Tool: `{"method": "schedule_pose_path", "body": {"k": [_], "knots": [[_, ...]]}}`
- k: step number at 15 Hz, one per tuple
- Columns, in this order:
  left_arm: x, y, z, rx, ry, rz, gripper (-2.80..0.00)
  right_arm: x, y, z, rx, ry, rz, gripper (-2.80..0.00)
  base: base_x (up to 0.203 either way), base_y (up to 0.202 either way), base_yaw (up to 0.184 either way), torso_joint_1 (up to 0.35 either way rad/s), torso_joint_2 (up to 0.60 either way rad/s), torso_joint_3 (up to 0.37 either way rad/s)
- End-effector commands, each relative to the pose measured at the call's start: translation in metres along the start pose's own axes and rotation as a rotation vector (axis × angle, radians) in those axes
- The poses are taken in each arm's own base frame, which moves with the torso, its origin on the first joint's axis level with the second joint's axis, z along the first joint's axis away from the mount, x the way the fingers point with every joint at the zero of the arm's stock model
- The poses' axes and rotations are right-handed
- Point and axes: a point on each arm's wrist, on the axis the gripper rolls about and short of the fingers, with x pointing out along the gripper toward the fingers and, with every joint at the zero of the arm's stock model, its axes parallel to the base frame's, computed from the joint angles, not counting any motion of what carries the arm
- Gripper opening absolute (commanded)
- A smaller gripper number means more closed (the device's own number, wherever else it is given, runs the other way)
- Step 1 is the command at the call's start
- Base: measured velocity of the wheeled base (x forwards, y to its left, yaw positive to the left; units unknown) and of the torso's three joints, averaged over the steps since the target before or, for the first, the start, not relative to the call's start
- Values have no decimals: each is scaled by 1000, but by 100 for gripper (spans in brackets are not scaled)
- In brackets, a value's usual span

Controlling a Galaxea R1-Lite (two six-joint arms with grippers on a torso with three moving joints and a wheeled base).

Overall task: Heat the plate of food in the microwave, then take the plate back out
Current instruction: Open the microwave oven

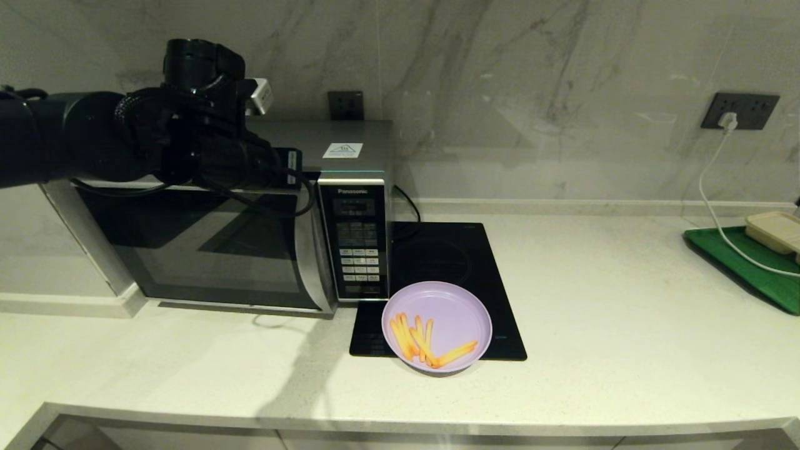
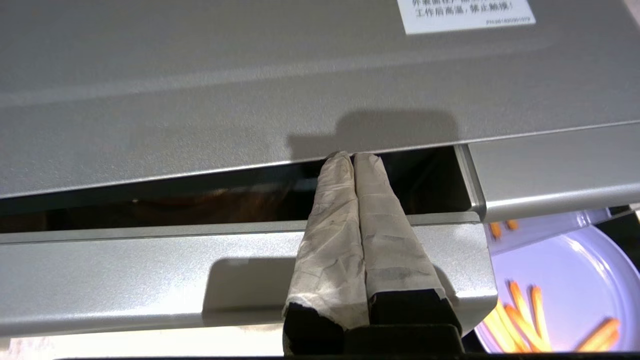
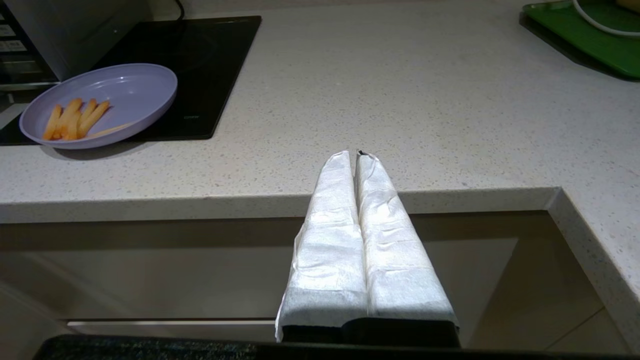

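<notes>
One microwave [image 1: 250, 219] is seen at the back left of the counter [image 1: 594, 300], silver with a dark glass door and a keypad panel on its right side. In the left wrist view its door stands slightly ajar: a dark gap is visible between the door's top edge and the body of the microwave [image 2: 250, 90].

The left gripper [image 2: 354, 159] is held above the top front edge of the microwave, its two wrapped fingers [image 2: 330, 220] pressed together with nothing between them, their tips at that gap. In the head view the left gripper [image 1: 284, 169] is seen in front of the door's upper right corner, close to the keypad.

One plate of food [image 1: 436, 326] lies outside the microwave, on the front edge of one flat black hob [image 1: 462, 262], just right of the keypad panel. It is a round lilac plate, and about six orange-yellow fries [image 1: 420, 340] can be counted on it, though some overlap.

The right gripper [image 3: 357, 155] is parked low in front of the counter edge, well apart from the plate; its two wrapped fingers are likewise closed on nothing.

At the far right of the counter, one green tray [image 1: 744, 265] is seen with one beige box [image 1: 775, 230] on it and one white cable [image 1: 712, 187] running across it from a wall socket. Two wall sockets are visible in all.
</notes>
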Motion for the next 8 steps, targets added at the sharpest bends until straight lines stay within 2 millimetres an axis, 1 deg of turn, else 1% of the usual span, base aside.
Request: {"method": "schedule_pose_path", "body": {"k": [1,3,4,8], "knots": [[6,0,-2,-30,56,11,-280,0,0,0,2,0,0,-280,0,0,0,0,0,0],[5,0,-3,-44,75,14,-280,0,0,0,1,0,0,-280,0,0,0,0,0,0],[0,0,-3,-43,86,14,-280,0,0,0,1,0,0,-280,0,0,0,0,0,0],[-27,4,2,-40,97,19,-280,0,0,0,1,0,0,-280,0,0,0,0,0,0]]}}
